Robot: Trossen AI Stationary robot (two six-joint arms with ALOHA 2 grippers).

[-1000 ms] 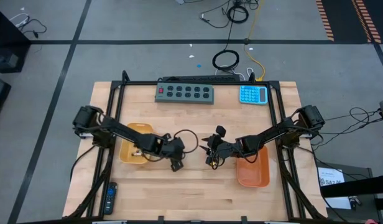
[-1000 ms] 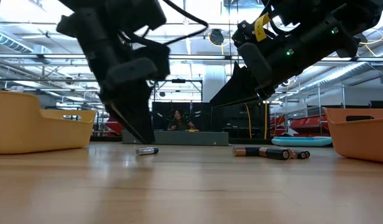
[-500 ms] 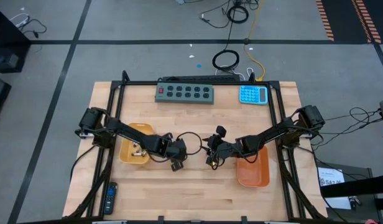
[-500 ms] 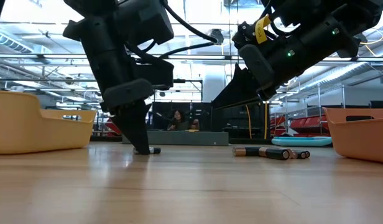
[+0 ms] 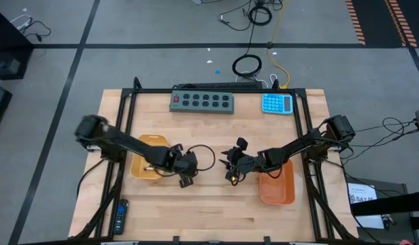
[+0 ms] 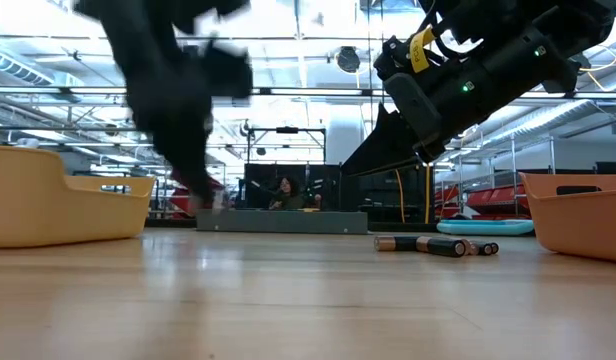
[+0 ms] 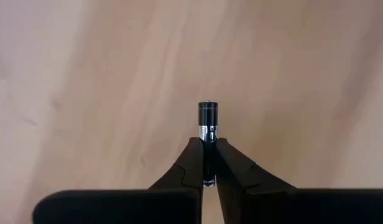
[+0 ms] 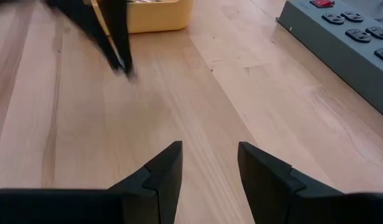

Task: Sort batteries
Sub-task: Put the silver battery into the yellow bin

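We count one black battery (image 7: 207, 134) pinched in our left claw (image 7: 207, 163) above bare bench (image 5: 216, 218), three batteries (image 6: 435, 244) lying mid-bench, our right claw (image 8: 208, 163) hovering partly open.

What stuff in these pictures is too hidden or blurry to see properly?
- Low view: left gripper is motion-blurred; its battery can't be made out there.
- High view: batteries inside the yellow tray are too small to count.
- Low view: orange tray is cut off by the edge; its wall hides the contents.
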